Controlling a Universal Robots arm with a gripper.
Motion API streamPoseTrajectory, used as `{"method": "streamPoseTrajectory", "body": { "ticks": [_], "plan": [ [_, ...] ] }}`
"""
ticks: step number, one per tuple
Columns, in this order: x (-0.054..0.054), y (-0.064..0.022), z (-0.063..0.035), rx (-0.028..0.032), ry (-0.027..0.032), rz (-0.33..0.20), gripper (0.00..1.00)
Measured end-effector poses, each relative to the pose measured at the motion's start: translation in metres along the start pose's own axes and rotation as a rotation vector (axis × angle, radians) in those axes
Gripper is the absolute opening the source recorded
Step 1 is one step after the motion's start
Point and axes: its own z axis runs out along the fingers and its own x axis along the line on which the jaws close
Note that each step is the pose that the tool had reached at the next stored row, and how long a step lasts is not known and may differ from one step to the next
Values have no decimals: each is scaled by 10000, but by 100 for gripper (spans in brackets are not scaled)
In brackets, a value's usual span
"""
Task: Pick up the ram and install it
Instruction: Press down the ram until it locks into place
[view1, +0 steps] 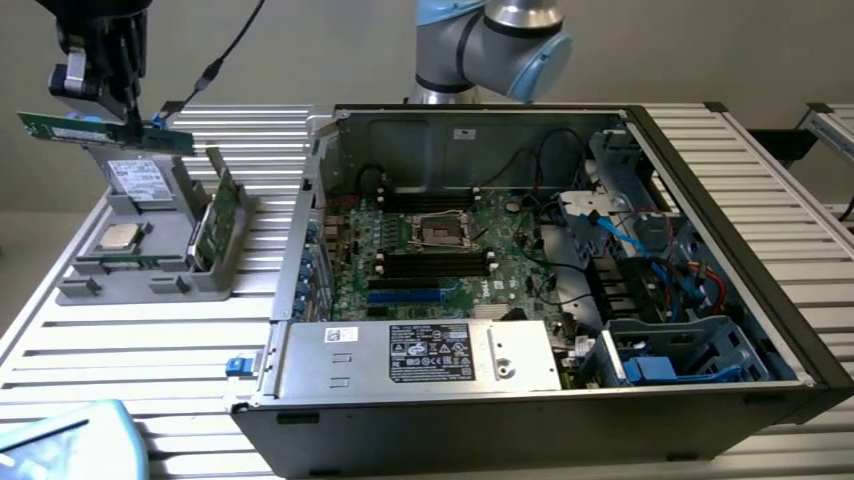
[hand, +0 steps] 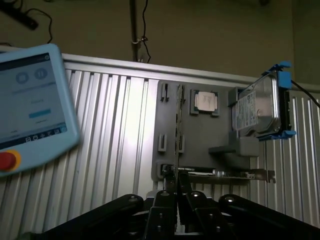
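The ram (view1: 60, 126), a long thin green stick, hangs level in the air at the exterior view's far left, just above the grey parts holder (view1: 134, 262). My gripper (view1: 131, 122) is shut on it a little right of its middle, with most of the stick jutting out toward that view's left. In the wrist view the black fingers (hand: 165, 200) of my gripper (hand: 176, 192) are pressed together on a thin edge, and the holder (hand: 200, 145) lies beyond them. The open computer case (view1: 747, 260) holds the green motherboard (view1: 514, 240) with black slots (view1: 430, 265) near its middle.
On the holder sit a silver processor chip (view1: 118, 236), a hard drive (hand: 257, 107) with blue clips and an upright green card (view1: 220, 215). A grey power supply (view1: 414, 355) fills the case's front. A teach pendant (view1: 54, 440) lies at the table's near corner.
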Motion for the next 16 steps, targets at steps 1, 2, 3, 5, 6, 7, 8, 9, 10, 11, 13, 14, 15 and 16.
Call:
{"method": "streamPoseTrajectory", "body": {
  "ticks": [1, 2, 3, 5, 6, 7, 8, 9, 10, 11, 13, 14, 15, 16],
  "plan": [
    [9, -36, -15, -6, 2, 0, 14],
    [13, -66, -25, -9, 7, -18, 14],
    [16, -76, -31, -15, 20, -65, 14],
    [24, -78, -35, -27, 44, -181, 14],
    [29, -78, -37, -30, 55, -234, 14],
    [33, -78, -37, -29, 64, -282, 14],
    [36, -78, -38, -25, 75, -329, 14],
    [37, -78, -39, 6, 94, -374, 14],
    [38, -81, -40, 79, 111, -408, 14],
    [39, -85, -40, 161, 123, -431, 14],
    [39, -92, -41, 329, 151, -480, 14],
    [40, -91, -42, 475, 182, -532, 14],
    [41, -92, -42, 638, 212, -587, 14],
    [42, -93, -43, 760, 236, -627, 14]
  ]
}}
